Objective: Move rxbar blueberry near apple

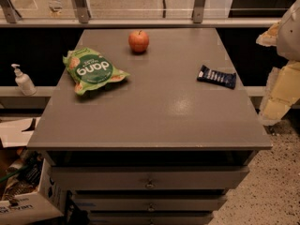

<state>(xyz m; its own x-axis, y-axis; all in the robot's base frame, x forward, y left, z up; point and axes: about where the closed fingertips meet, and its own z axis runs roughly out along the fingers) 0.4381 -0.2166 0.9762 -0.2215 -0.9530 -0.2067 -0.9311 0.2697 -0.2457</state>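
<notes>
Dim, soft overhead light; faint glare on grey tabletop (183, 104).

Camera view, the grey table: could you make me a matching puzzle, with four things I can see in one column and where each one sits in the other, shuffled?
Things:
1. apple
2. rxbar blueberry
3. green chip bag
4. pump bottle

Places:
A. left part of the table top
B. on the ledge beyond the left edge
C. far middle of the table top
D. right part of the table top, near its edge

Pairs: 1-C, 2-D, 3-A, 4-B.

The gripper hangs off to the right of the table top, touching none of them.
</notes>
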